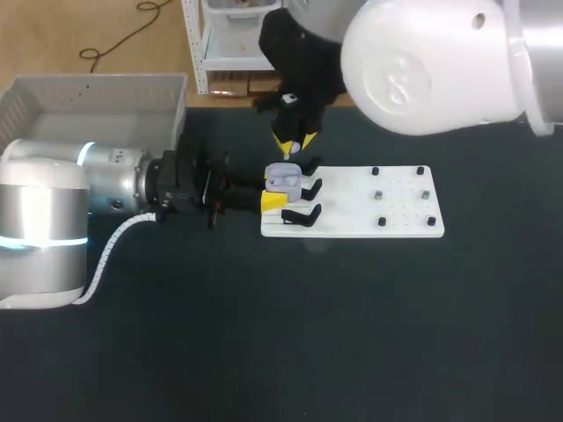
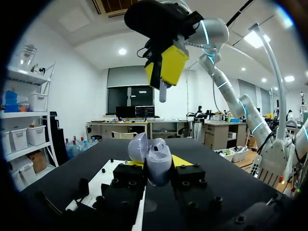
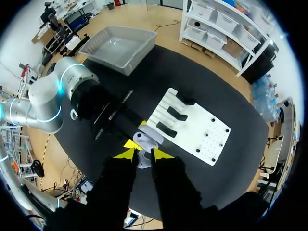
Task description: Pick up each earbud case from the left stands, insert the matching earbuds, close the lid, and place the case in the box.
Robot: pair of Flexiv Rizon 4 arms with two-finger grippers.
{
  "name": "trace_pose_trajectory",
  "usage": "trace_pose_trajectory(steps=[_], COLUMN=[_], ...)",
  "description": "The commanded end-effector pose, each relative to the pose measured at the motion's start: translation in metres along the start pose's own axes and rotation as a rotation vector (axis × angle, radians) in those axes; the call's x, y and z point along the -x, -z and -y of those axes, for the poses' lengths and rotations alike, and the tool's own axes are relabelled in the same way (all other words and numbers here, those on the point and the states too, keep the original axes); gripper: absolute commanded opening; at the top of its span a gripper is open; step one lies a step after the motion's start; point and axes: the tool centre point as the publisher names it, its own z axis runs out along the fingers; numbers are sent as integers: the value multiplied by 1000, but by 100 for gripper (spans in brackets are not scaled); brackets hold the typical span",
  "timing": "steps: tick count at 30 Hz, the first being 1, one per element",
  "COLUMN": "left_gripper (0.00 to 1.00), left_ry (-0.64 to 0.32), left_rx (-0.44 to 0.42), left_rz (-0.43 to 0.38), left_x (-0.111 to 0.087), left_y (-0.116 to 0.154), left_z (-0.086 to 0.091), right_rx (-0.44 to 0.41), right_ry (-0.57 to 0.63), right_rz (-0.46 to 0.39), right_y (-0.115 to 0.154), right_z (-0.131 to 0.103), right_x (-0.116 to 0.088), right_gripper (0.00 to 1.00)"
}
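Note:
A pale lilac earbud case point(image 1: 283, 179) with its lid open is held over the left end of the white board point(image 1: 369, 220). My left gripper point(image 1: 280, 190) is shut on its sides. In the left wrist view the case point(image 2: 154, 156) stands upright between the yellow tips. My right gripper point(image 1: 292, 145) hangs just above the open case, shut on a small whitish earbud point(image 2: 163, 91) that points down at it. From the right wrist the earbud point(image 3: 143, 161) shows between the yellow tips, with the case point(image 3: 149, 138) directly below.
Black stands point(image 1: 303, 214) sit on the board's left part and small dark pegs point(image 1: 378, 195) on its right part. A grey box point(image 1: 88, 101) stands at the table's back left. The dark table surface in front is open.

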Motion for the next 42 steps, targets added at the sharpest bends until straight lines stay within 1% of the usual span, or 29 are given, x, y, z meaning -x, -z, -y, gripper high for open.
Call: trace_pose_trajectory(steps=[1,5,10,16,26,42], left_gripper=[0,0,0,0,0,0], left_ry=[-2,-2,-2,-2,-2,-2], left_rx=[5,5,5,5,5,5], left_rz=[1,1,1,1,1,1], left_x=[0,0,0,0,0,0], left_y=[0,0,0,0,0,0], left_z=[1,1,1,1,1,1], right_rx=[-5,-4,-12,-25,-41,-40], right_ry=[1,-1,-17,-29,-47,-48], right_rz=[-18,-34,-49,-57,-57,-57], right_y=[-7,-18,-30,-37,-44,-50], right_z=[-6,-10,-10,-11,-8,-9], right_x=[4,4,3,2,1,5], right_gripper=[0,0,0,0,0,0])
